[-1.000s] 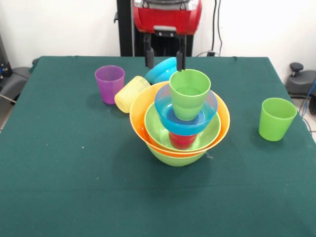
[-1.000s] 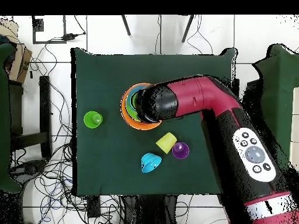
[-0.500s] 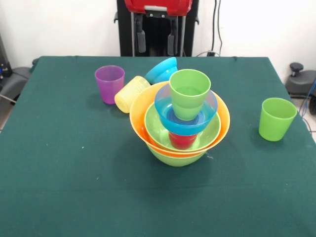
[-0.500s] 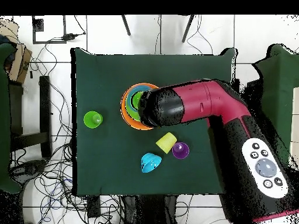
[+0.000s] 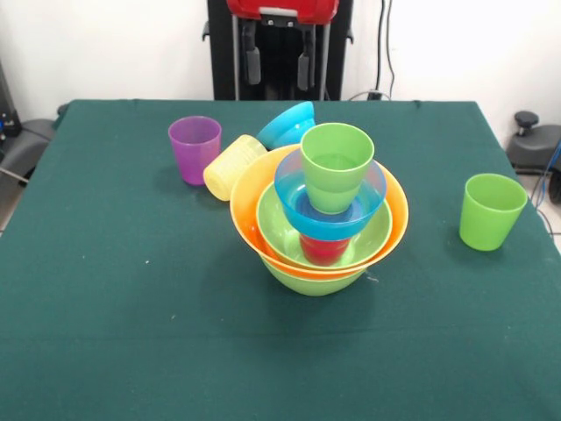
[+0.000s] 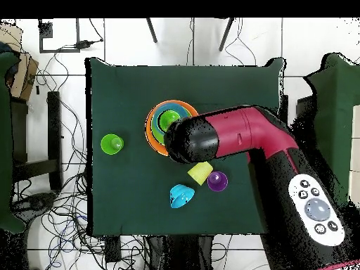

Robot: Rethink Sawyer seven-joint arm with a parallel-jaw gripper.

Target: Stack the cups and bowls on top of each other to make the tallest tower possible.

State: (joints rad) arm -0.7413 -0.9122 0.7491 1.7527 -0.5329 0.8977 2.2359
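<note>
Change: since half a second ago the gripper (image 5: 278, 66) has moved up in the front view, high at the top edge; in the overhead view the arm (image 6: 232, 137) has shifted down and left, uncovering more of the tower.
Tower: the tower (image 5: 320, 224) stands near the middle of the table (image 5: 114, 298).
Tower layers: lime green bowl (image 5: 311, 279) at the bottom, large orange bowl (image 5: 250, 197) in it, second lime green bowl (image 5: 276, 230) inside that, red cup (image 5: 323, 249) in the centre, blue bowl (image 5: 330, 224) resting over the red cup, light green cup (image 5: 337, 165) upright on top.
Tower from above: concentric rings (image 6: 169, 121), partly covered by the arm's black end.
Gripper: two dark fingers (image 5: 252, 64) hang apart with an empty gap between them, holding nothing, well above and behind the tower.
Loose blue bowl: second blue bowl (image 5: 287, 125) lies tipped behind the tower, just beside the orange rim.
Yellow cup: pale yellow cup (image 5: 232, 166) lies on its side, near the orange bowl.
Purple cup: purple cup (image 5: 195, 149) stands upright, just beside the yellow one.
Other green cup: second light green cup (image 5: 491, 210) stands upright, well apart.
</note>
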